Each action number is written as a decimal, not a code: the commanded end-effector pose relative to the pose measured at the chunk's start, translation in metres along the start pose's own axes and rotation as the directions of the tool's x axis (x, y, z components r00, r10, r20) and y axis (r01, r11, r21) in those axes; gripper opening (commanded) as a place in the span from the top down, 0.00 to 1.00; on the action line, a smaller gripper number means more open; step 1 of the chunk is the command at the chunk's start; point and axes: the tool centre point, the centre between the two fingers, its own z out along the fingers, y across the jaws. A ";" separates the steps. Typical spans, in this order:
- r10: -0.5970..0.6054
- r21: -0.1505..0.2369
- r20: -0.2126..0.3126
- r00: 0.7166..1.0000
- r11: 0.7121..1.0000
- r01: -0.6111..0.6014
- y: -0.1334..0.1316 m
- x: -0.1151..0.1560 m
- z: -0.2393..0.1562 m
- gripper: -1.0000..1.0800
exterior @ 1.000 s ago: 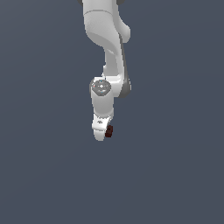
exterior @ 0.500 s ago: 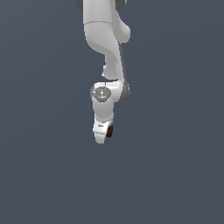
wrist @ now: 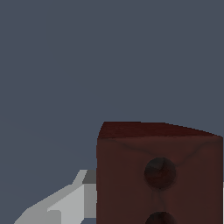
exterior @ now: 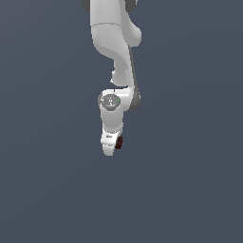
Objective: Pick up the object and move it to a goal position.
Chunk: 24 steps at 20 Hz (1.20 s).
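Block (exterior: 119, 142): dark red-brown, spotted face, sits at gripper (exterior: 112, 148) tip, on exterior view's right side of white finger (wrist: 65, 203). Fills wrist view close up, finger alongside.

Gripper clenched on block; far finger hidden.

Change since a second ago: arm drifted slightly, block stayed in place. Judgement: grasp secure, transport not yet begun.

Surface: plain grey-blue, no tabletop edges or corners discernible. Goal marker not visible.

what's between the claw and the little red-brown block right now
Nothing. In the exterior view the block sits right against the white claw, with no gap visible. The wrist view shows the block beside a grey finger, with only bare background around them.
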 end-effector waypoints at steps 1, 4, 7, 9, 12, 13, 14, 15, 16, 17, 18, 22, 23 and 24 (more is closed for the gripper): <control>0.000 0.000 0.000 1.000 1.000 0.000 0.000 0.000 0.000 1.00; 0.000 0.000 0.000 1.000 1.000 0.000 -0.002 -0.001 -0.003 1.00; 0.000 0.000 0.000 1.000 1.000 0.000 -0.007 -0.003 -0.008 1.00; 0.000 0.000 0.000 1.000 1.000 0.000 -0.011 -0.005 -0.014 1.00; 0.000 0.000 0.001 1.000 1.000 0.000 -0.019 -0.008 -0.024 1.00; 0.000 0.000 0.001 1.000 1.000 0.000 -0.022 -0.010 -0.029 1.00; 0.000 0.000 0.001 1.000 1.000 0.000 -0.026 -0.011 -0.033 1.00; 0.000 0.000 0.001 1.000 1.000 0.000 -0.030 -0.013 -0.038 1.00; 0.000 0.000 0.001 1.000 1.000 0.000 -0.034 -0.015 -0.044 1.00; 0.000 0.000 0.002 1.000 1.000 0.000 -0.038 -0.017 -0.049 1.00; 0.000 0.000 0.002 1.000 1.000 0.000 -0.043 -0.019 -0.055 1.00; 0.000 0.000 0.002 1.000 1.000 0.000 -0.062 -0.027 -0.081 1.00; 0.000 0.000 0.002 1.000 1.000 0.000 -0.067 -0.029 -0.087 1.00; 0.000 0.000 0.002 1.000 1.000 0.000 -0.071 -0.031 -0.093 1.00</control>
